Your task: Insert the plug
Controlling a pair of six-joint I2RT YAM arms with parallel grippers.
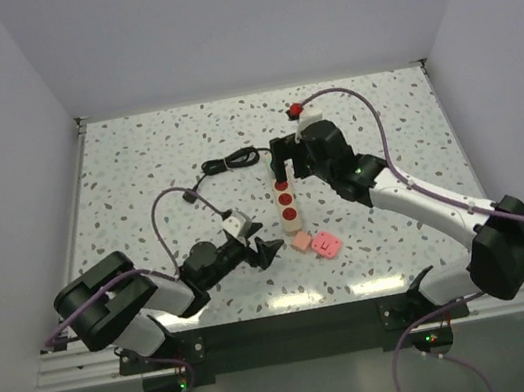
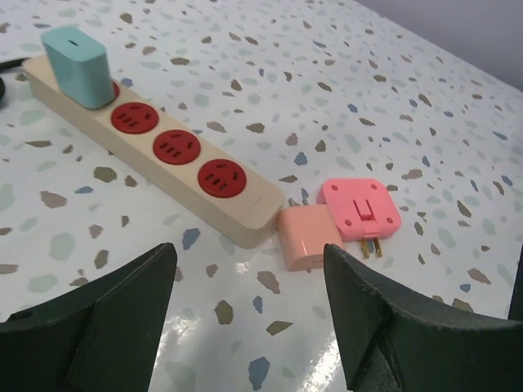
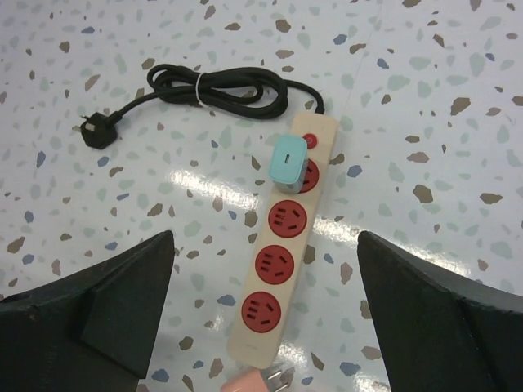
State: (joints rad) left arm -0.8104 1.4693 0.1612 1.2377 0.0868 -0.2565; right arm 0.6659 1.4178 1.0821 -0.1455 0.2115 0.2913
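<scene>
A beige power strip (image 1: 287,202) with red sockets lies mid-table; it also shows in the left wrist view (image 2: 163,151) and the right wrist view (image 3: 282,245). A teal plug (image 3: 290,162) sits in its far socket, also in the left wrist view (image 2: 78,65). A peach plug (image 1: 301,242) (image 2: 309,237) and a pink plug (image 1: 326,243) (image 2: 361,210) lie on the table at the strip's near end. My left gripper (image 1: 264,250) (image 2: 249,306) is open and empty, low, just short of the peach plug. My right gripper (image 1: 288,159) (image 3: 265,314) is open and empty above the strip.
The strip's black cable (image 3: 216,86) lies coiled beyond it, ending in a black wall plug (image 3: 96,131). The speckled table (image 1: 155,164) is walled on the left, right and back. Purple arm cables (image 1: 372,126) loop over the table.
</scene>
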